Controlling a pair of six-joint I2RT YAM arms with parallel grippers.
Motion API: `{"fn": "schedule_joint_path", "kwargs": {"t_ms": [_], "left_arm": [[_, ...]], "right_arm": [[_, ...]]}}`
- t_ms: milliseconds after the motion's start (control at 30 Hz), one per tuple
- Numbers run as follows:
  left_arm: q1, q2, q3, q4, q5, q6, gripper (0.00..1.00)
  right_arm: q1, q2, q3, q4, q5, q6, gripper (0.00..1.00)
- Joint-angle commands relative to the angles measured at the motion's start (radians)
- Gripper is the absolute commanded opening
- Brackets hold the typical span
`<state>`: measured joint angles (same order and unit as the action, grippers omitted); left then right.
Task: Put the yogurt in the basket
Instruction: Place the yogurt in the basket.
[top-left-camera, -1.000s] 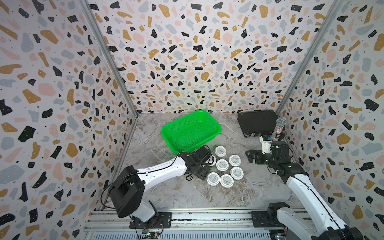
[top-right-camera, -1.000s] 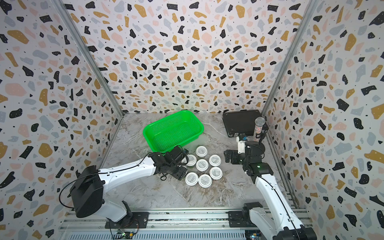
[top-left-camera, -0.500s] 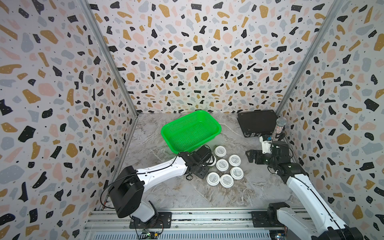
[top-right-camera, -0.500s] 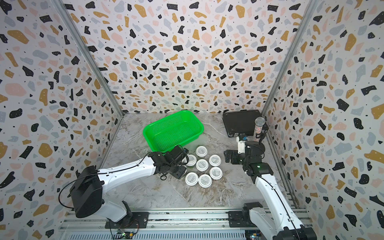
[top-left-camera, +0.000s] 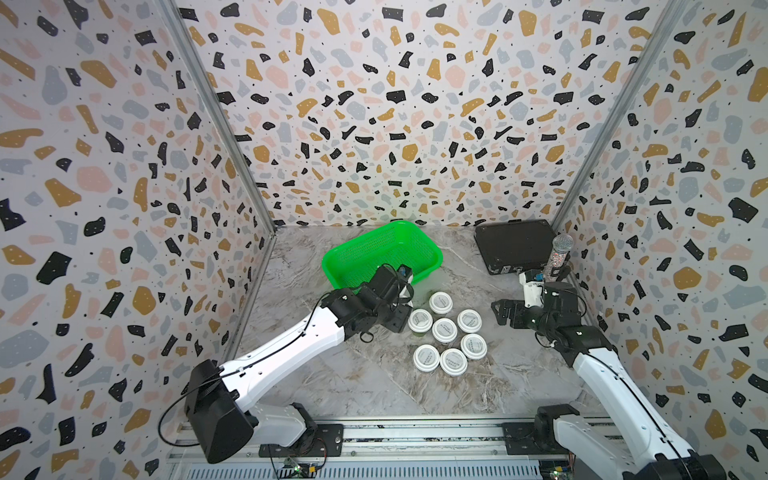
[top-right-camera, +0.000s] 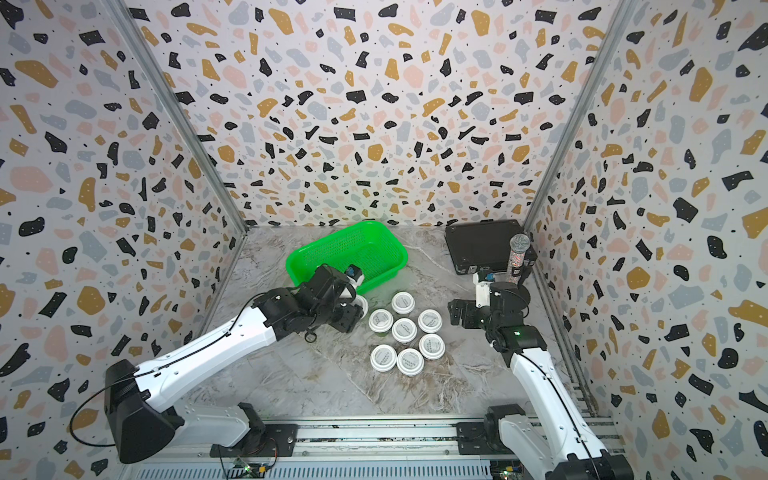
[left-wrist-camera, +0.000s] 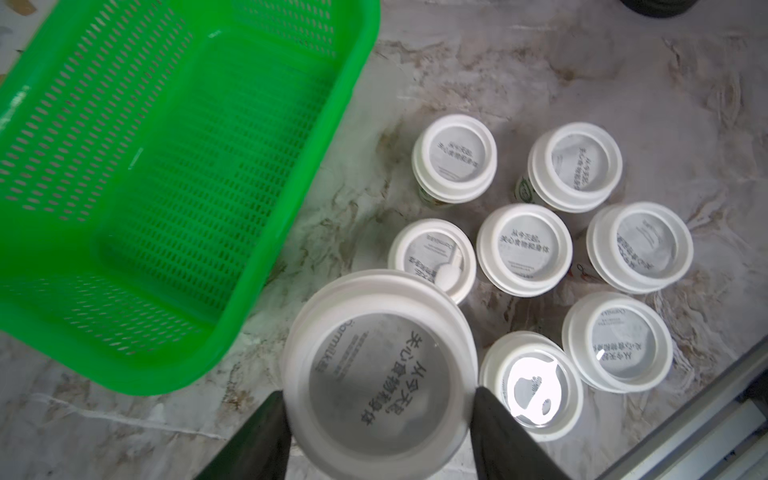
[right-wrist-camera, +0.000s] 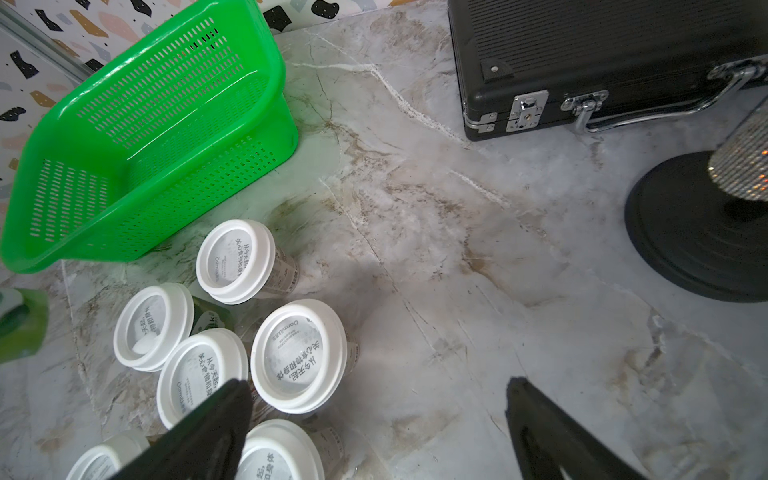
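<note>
Seven yogurt cups (top-left-camera: 444, 330) stand upright on the desk (top-left-camera: 365, 390) in a tight cluster. Their flat white lids with grey print face up, and the clear sides show in the wrist views. An eighth cup (left-wrist-camera: 374, 365) sits upright, gripped by the left pincer (left-wrist-camera: 376, 399) beside the cluster. It looks raised off the desk, though the arm mostly hides it from above. The green mesh basket (top-left-camera: 374, 249) lies askew just behind the cups, near the back wall, open side up.
</note>
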<state>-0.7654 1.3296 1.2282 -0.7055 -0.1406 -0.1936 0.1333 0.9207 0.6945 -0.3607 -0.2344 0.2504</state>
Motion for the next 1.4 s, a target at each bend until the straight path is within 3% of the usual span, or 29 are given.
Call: {"fn": "schedule_joint_path", "kwargs": {"t_ms": [0, 267, 533, 1033, 1367], "left_arm": [[0.071, -0.014, 0.066, -0.043, -0.030, 0.036, 0.68], [0.255, 0.060, 0.189, -0.060, -0.013, 0.054, 0.68], [0.338, 0.206, 0.231, -0.027, 0.008, 0.055, 0.67], [0.374, 0.422, 0.217, 0.044, 0.045, 0.025, 0.65], [0.392, 0.414, 0.147, 0.052, 0.032, 0.009, 0.65]], "right_arm": [[0.005, -0.003, 0.002, -0.018, 0.010, 0.003, 1.00], [0.005, 0.002, 0.000, -0.018, 0.012, 0.000, 1.00], [0.005, 0.018, 0.000, -0.015, 0.010, -0.003, 1.00], [0.005, 0.014, 0.000, -0.029, 0.001, -0.002, 1.00], [0.005, 0.014, -0.003, -0.032, -0.003, 0.002, 1.00]]}}
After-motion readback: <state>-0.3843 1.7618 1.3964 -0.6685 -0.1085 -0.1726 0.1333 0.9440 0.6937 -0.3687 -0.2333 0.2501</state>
